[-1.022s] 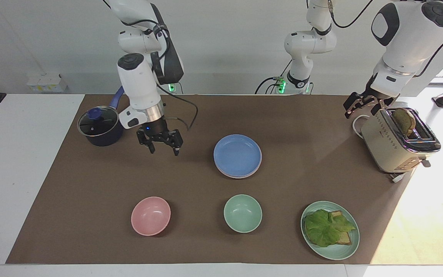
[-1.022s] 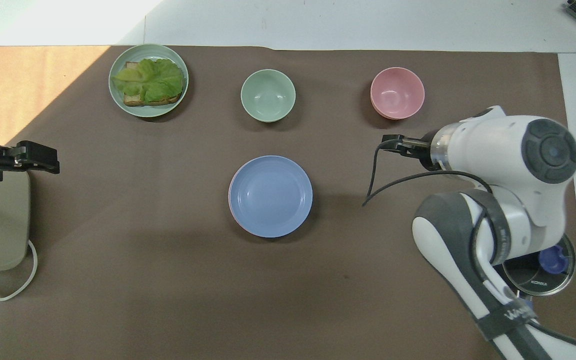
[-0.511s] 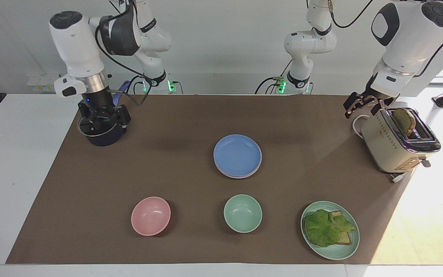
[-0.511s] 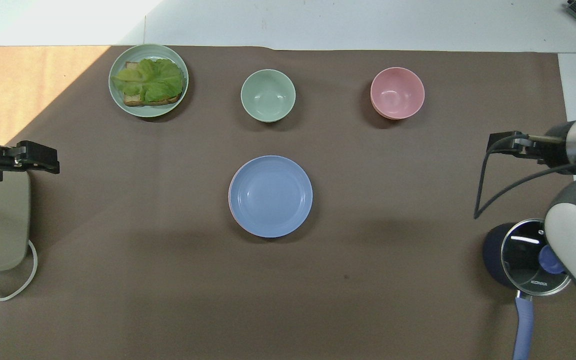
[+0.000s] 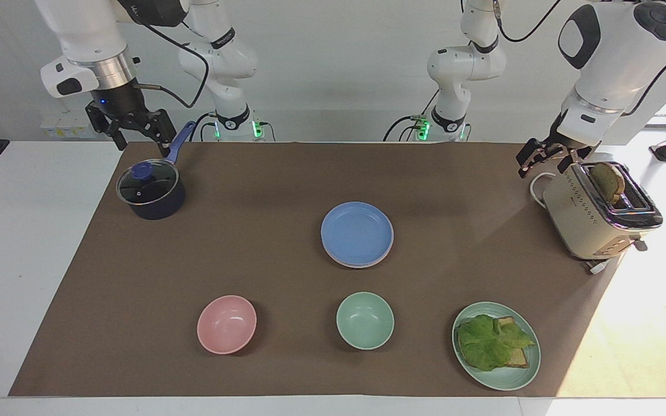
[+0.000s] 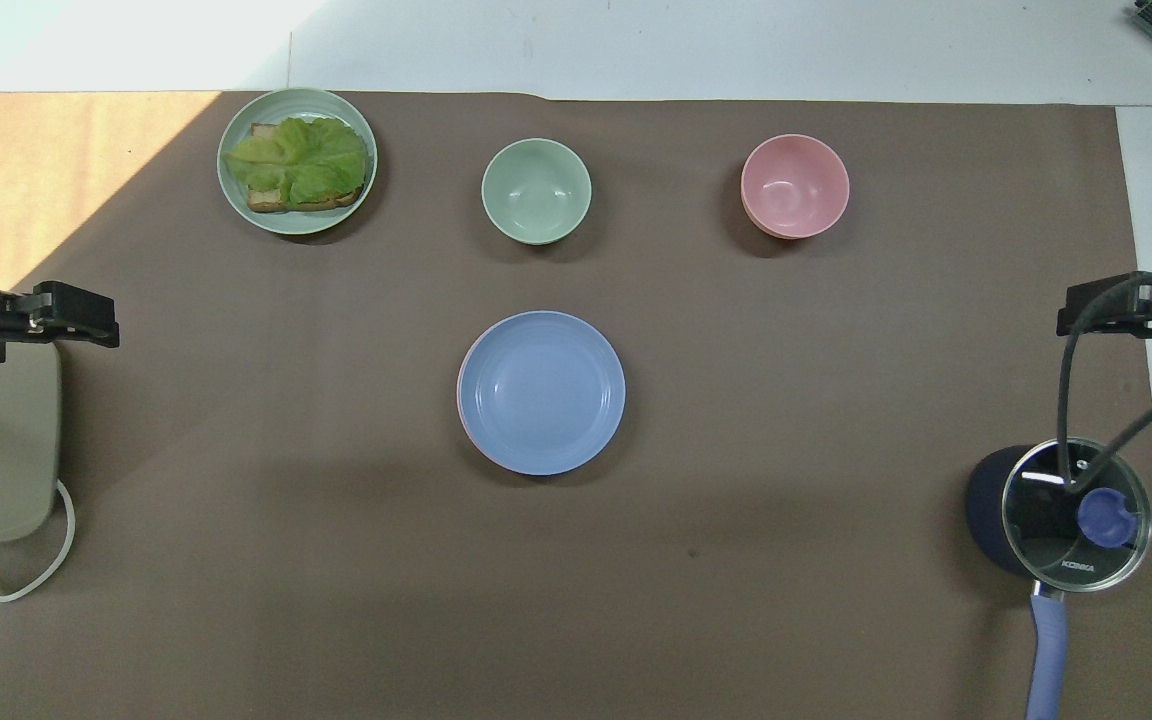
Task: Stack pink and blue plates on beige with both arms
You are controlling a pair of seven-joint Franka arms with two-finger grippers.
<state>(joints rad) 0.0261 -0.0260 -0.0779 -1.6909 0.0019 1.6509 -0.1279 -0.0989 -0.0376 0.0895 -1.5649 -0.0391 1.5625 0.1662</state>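
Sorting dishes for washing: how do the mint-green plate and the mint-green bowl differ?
The green plate is wider and shallow; the green bowl is smaller and deeper. The plate holds toast under lettuce; the bowl is empty. The plate sits toward the left arm's end, the bowl mid-table. Both are mint green, round, and equally far from the robots.

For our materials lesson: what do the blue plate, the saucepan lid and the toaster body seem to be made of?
Blue plate: matte, no glare; likely ceramic or melamine, cannot tell which.
Saucepan lid: clear glass, see-through with a bright reflection, metal rim, blue knob.
Toaster: cream body with a smooth sheen, probably painted metal or plastic; shiny chrome around the slots.
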